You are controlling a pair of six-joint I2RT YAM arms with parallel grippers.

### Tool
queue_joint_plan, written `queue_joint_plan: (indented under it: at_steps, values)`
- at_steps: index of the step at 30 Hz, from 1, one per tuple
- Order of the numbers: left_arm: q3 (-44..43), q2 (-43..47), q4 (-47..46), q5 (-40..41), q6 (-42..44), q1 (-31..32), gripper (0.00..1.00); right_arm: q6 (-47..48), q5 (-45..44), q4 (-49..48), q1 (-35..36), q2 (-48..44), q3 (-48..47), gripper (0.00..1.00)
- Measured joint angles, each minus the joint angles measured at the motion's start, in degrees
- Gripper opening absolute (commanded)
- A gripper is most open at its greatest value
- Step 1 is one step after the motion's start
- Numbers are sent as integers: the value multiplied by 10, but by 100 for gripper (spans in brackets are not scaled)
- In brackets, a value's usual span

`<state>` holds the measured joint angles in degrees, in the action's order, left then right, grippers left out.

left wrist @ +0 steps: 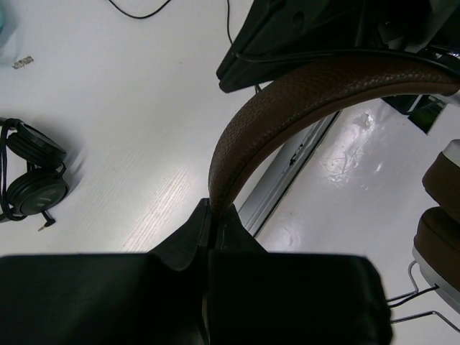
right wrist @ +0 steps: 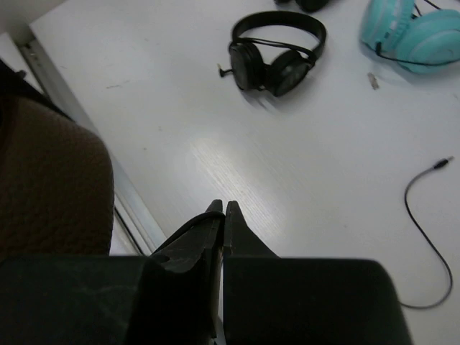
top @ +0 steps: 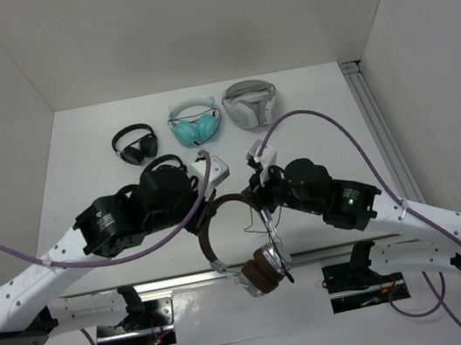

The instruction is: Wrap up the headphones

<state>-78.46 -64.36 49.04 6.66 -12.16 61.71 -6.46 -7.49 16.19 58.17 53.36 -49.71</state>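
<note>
The headphones hang above the table's near edge, silver earcups and brown pads low, dark brown headband arching up. My left gripper is shut on the headband; the left wrist view shows the jaws clamped on the brown band, ear pads at right. My right gripper is shut on the thin black cable, which crosses its left finger and enters the closed jaws. The cable's loose end with its plug lies on the table. The brown headband fills the right wrist view's left.
Small all-black headphones, teal headphones and white-grey headphones lie in a row at the back. A metal rail runs along the near edge. White walls close in the table on three sides.
</note>
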Motion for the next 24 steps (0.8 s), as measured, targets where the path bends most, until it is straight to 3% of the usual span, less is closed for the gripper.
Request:
queue_joint_plan:
  at_steps: [9,10,11,12,24]
  values:
    - [0,47,-2,-8,-12,-1,0,9,133,-144,1,-13,53,14]
    - [0,49,-1,-7,-15,-1,0,7,142,-170,2,-11,64,17]
    - [0,50,-4,-7,-18,0,0,6,146,-192,2,-8,73,30]
    - [0,52,-11,-8,-19,0,0,1,150,-213,2,-3,85,34]
    - [-11,88,-60,25,-76,4,0,-41,168,-405,-13,83,175,39]
